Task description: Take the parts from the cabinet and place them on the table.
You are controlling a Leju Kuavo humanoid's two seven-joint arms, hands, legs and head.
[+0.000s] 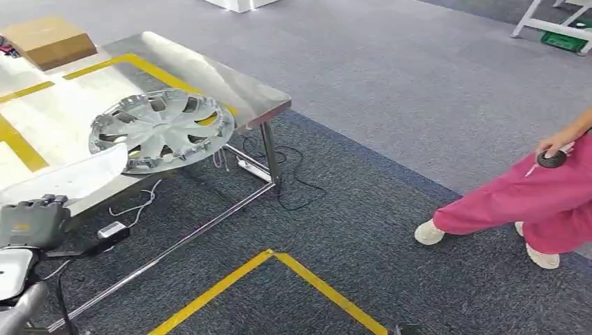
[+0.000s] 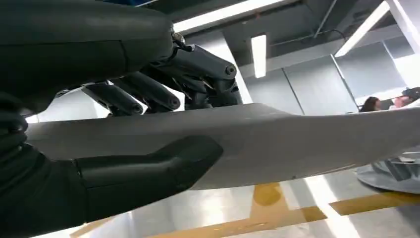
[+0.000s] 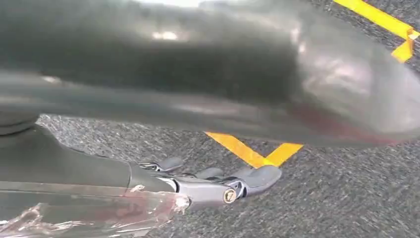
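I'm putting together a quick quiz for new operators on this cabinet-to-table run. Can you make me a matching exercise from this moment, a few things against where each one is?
Things:
1. hubcap
2. white panel
3. cardboard box
4. power strip

Places:
A. on the carpet under the table's near end
B. gripped in the left hand
C. on the table's far corner
D. lying flat on the table, its rim past the near edge

Pairs: 1-D, 2-B, 3-C, 4-A
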